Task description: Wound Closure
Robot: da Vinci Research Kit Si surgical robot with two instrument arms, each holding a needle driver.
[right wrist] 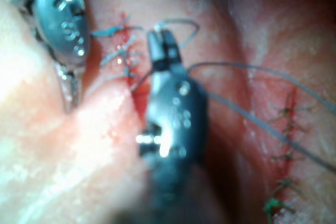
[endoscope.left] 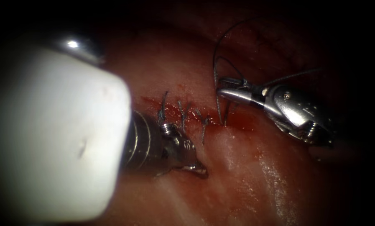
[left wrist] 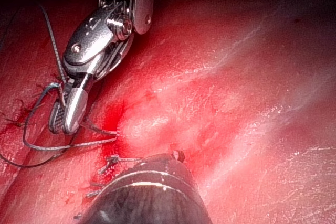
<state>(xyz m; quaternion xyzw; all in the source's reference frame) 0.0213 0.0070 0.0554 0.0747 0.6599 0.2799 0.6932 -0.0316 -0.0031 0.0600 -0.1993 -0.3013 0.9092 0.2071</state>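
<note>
The right tool (endoscope.left: 227,93) comes in from the right with jaws closed on the thread (endoscope.left: 215,67) just above the right end of the cut (endoscope.left: 195,114). Loops of thread run up from the jaws and another strand drops into the red fluid (endoscope.left: 233,121) at the cut. In the left wrist view the same tool (left wrist: 71,116) clamps the thread (left wrist: 52,145), which loops loosely over the tissue (left wrist: 236,103).

The left tool (endoscope.left: 195,168) sits below the cut with its tip against the tissue (endoscope.left: 246,167); whether its jaws are open or closed cannot be told, nor whether it holds anything.

Needle: cannot be made out, so whether it sits in the tissue cannot be told. Several stitches (endoscope.left: 183,115) with short cut ends cross the cut's left part.

Handling judgement: thread is light, limp, thin, likely slick with fluid; needs a firm flat pinch away from the knots. Tissue looks soft, wet, easily torn.
</note>
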